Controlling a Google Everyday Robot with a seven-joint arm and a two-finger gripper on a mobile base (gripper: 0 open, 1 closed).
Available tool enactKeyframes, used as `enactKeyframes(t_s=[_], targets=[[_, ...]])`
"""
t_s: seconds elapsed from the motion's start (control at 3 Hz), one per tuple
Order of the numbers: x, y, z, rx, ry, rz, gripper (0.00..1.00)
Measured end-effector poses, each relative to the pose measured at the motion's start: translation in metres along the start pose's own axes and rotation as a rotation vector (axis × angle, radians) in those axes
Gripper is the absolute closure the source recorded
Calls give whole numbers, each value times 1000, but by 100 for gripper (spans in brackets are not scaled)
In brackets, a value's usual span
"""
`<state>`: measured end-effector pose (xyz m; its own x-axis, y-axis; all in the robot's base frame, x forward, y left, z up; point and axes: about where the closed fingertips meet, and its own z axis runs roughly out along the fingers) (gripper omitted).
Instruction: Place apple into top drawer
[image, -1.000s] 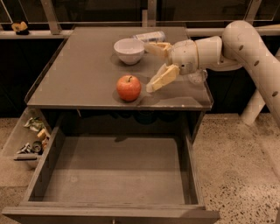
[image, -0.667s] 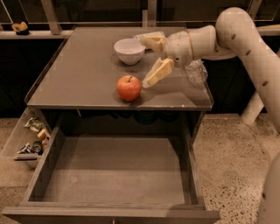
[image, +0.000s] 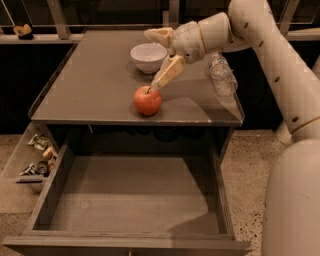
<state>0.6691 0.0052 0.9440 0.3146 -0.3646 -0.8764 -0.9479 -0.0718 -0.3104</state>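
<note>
At the far left, a small pale side bin (image: 20, 167) with clutter in it is seen beside the grey cabinet (image: 90, 85). Below the cabinet top, the top drawer (image: 135, 200) is pulled out towards the camera, and its flat grey bottom is shown. The apple (image: 147, 100) is found on the cabinet top, near the front edge and directly above the open drawer, not in it. A white bowl (image: 148, 56) is set behind the apple, well apart from it. The gripper (image: 151, 61) is held over the cabinet top, reaching in from the right, with its fingers (image: 169, 72) spread wide apart. One finger is stretched above the bowl; the tip of the other is held higher than the apple's stem, at its upper right. The apple is not enclosed between the fingers. Further right, a clear plastic bottle (image: 221, 75) is seen near the cabinet's right edge, under the pale arm (image: 272, 60).
</note>
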Motion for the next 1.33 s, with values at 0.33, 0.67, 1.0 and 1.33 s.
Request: enactKeyframes(t_s=[0.33, 0.67, 1.0, 1.33], targets=[[-9, 23, 7, -35, -47, 3, 0], [-29, 65, 20, -84, -124, 5, 0], [-26, 74, 30, -110, -126, 17, 0], [-25, 68, 34, -131, -61, 14, 0]])
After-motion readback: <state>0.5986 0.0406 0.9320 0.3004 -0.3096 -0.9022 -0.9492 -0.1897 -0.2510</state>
